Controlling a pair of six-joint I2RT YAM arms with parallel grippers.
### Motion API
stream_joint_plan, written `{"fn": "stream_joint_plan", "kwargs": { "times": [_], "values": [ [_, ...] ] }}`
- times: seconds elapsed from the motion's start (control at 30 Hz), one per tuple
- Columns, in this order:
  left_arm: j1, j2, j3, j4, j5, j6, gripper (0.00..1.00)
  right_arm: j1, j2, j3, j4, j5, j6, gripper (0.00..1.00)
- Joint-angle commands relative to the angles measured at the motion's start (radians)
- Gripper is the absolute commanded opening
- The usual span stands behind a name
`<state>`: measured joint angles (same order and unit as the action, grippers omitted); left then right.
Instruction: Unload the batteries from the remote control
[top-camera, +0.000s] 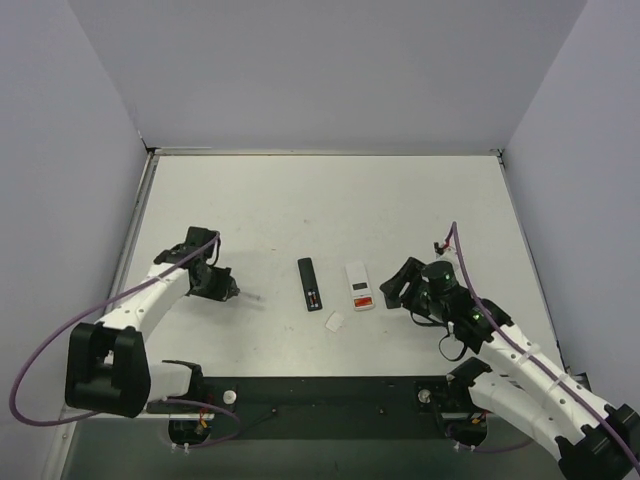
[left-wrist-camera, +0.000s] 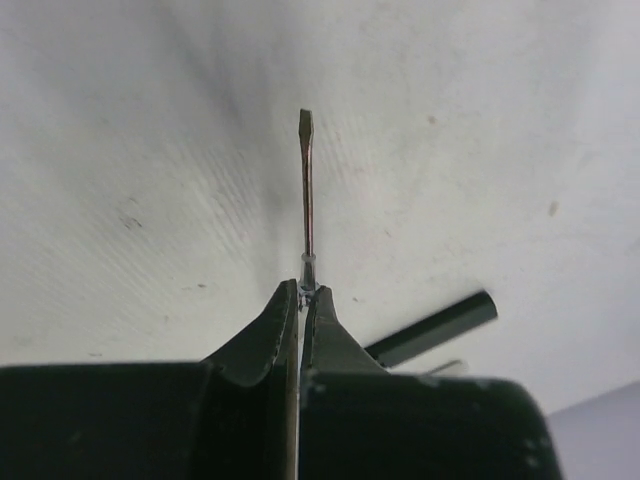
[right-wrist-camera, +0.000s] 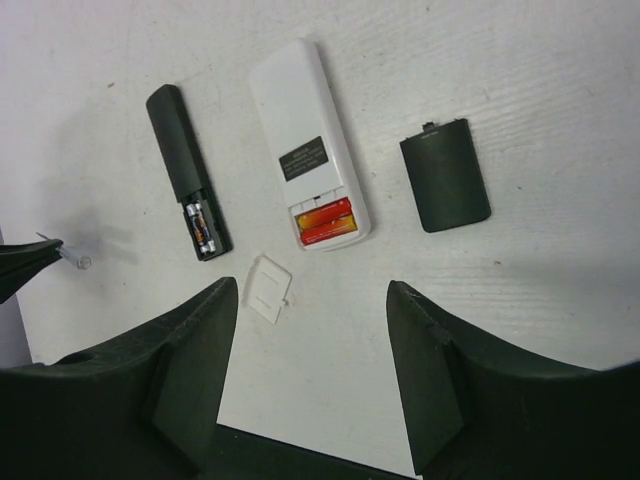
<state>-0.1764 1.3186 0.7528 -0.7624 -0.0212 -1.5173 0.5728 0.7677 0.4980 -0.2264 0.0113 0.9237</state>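
We record the remote control (right-wrist-camera: 178, 140) as black; the batteries (right-wrist-camera: 201, 224) in its bay are dark with silvery bands. The second remote (right-wrist-camera: 300, 120) is white with a black label, and its cells (right-wrist-camera: 326, 220) grade from red to orange-yellow. The large cover (right-wrist-camera: 445, 176) is matte black, the small cover (right-wrist-camera: 267, 288) white. The screwdriver (left-wrist-camera: 307, 190) shaft is reddish-brown. The left gripper (left-wrist-camera: 300, 296) and the right gripper (right-wrist-camera: 312, 300) are black. The cables (top-camera: 458, 250) are purple; the table (top-camera: 300, 200) is off-white, faintly speckled

Batteries (right-wrist-camera: 201, 224) in near end of remote (right-wrist-camera: 176, 140)
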Motion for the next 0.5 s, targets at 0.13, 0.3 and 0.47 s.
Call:
{"fn": "stream_joint_plan", "kwargs": {
  "times": [0.13,0.3,0.47],
  "values": [
    [-0.012,-0.185,-0.010,0.231,0.179,0.146,0.00,0.024,-0.008,-0.006,0.290,-0.129,-0.085,0.56],
    [-0.070,-0.288,-0.171,0.691,0.354,0.177,0.00,0.061,0.073,-0.041,0.531,-0.223,-0.105,0.55],
    [-0.161,-0.326,-0.268,1.107,0.398,0.123,0.00,0.152,0.134,-0.013,0.663,-0.174,-0.126,0.53]
  ]
}}
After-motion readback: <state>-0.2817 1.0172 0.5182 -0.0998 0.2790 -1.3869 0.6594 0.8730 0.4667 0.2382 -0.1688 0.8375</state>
